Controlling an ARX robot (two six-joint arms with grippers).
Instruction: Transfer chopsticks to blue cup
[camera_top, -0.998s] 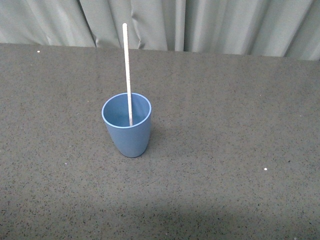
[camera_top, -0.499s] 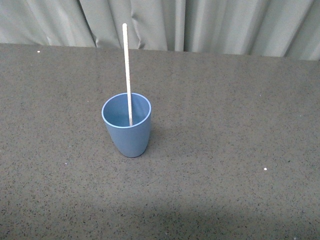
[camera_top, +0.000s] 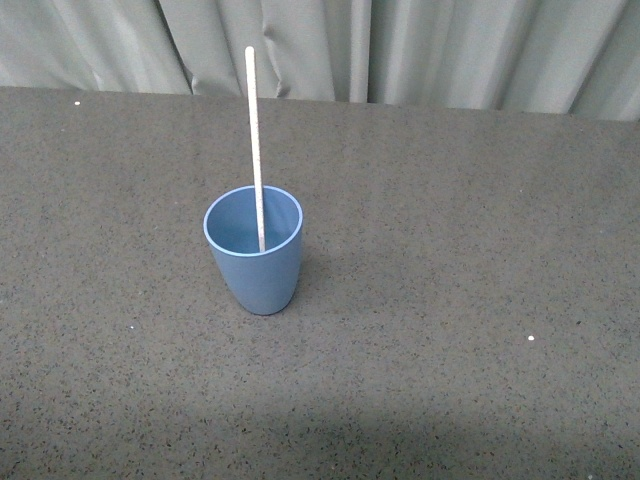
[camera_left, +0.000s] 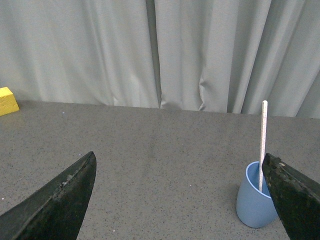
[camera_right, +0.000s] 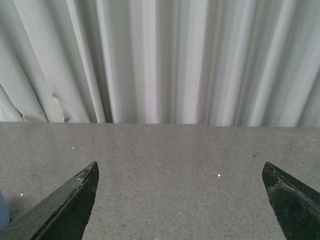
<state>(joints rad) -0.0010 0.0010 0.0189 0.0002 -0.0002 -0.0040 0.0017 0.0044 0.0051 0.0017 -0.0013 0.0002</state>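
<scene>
The blue cup (camera_top: 255, 258) stands upright on the dark speckled table. One pale chopstick (camera_top: 254, 140) stands in it, leaning on the far rim and reaching well above it. In the left wrist view the cup (camera_left: 252, 205) and chopstick (camera_left: 263, 135) sit beside one black finger, partly behind it. My left gripper (camera_left: 180, 197) is open with only bare table between its fingers. My right gripper (camera_right: 180, 200) is open too, over bare table; a sliver of blue shows at that view's edge. Neither arm shows in the front view.
A grey curtain (camera_top: 400, 50) hangs along the table's far edge. A yellow block (camera_left: 7, 101) lies on the table near the curtain in the left wrist view. Small white specks dot the table (camera_top: 450, 300).
</scene>
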